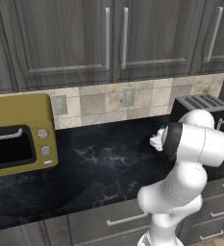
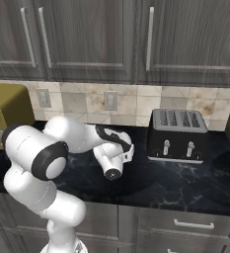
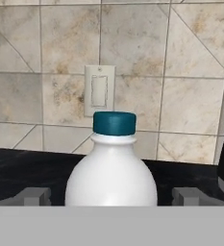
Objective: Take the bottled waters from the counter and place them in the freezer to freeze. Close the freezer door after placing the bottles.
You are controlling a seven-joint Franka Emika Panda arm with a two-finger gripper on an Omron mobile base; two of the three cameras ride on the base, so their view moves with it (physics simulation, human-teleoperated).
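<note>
A bottled water (image 3: 111, 173) with a whitish body and a teal cap stands upright on the black marble counter (image 3: 17, 173) in front of the tiled wall. In the hand view my gripper (image 3: 111, 197) is open, with one fingertip (image 3: 34, 196) on each side of the bottle and a gap to its sides. In the left base view the bottle's teal cap (image 1: 161, 129) peeks out just left of my arm's elbow. The freezer and its door are out of view.
A black toaster (image 2: 178, 136) stands on the counter (image 2: 175, 190) right of my hand. A yellow toaster oven (image 1: 17, 137) sits at the far left. Dark wall cabinets (image 1: 108, 38) hang overhead. A wall outlet (image 3: 99, 91) is behind the bottle.
</note>
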